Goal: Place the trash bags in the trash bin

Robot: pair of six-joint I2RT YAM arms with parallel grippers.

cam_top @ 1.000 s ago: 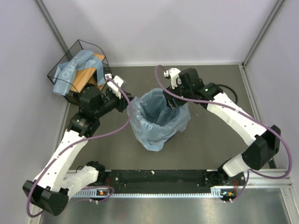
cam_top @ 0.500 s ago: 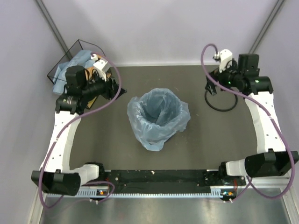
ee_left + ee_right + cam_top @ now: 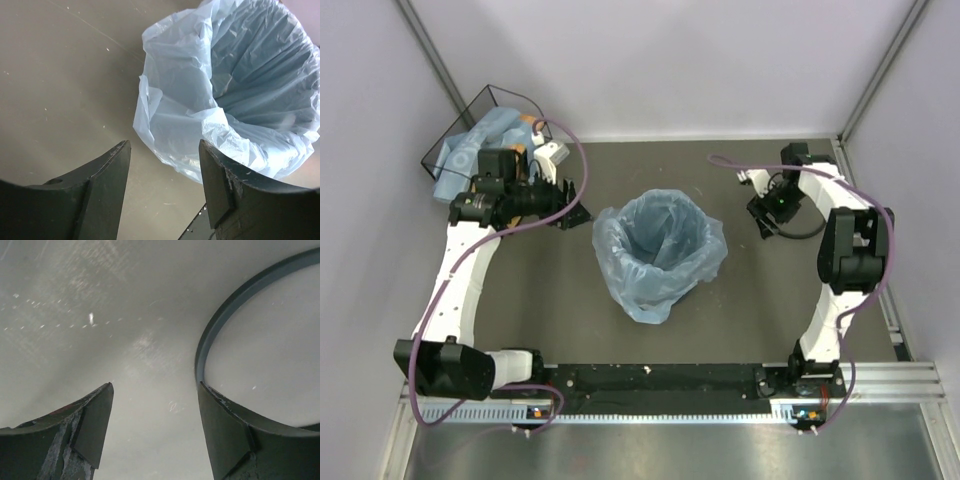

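Rundown from the left: spare bags (image 3: 465, 160) sit bundled in the wire basket (image 3: 460, 128) at the far left corner of the table (image 3: 650, 170), out of play for now I'd guess. Next over, the left fingers (image 3: 570, 205) hang spread apart with nothing between them. They point at the trash bin (image 3: 686, 290) just to their right. It stands upright mid-table and a trash bag (image 3: 655, 235) already lines it, film folded out over the rim and down the wall.

Near the far right corner the black ring hoop (image 3: 201, 352) lies flat on the table, well apart from the bin. The right fingers (image 3: 763, 218) are spread and empty too, low at the hoop's left arc, one finger over the band. Can't tell if it's touching. So the hoop looks like the right arm's job, and then it needs carrying left to the bin.
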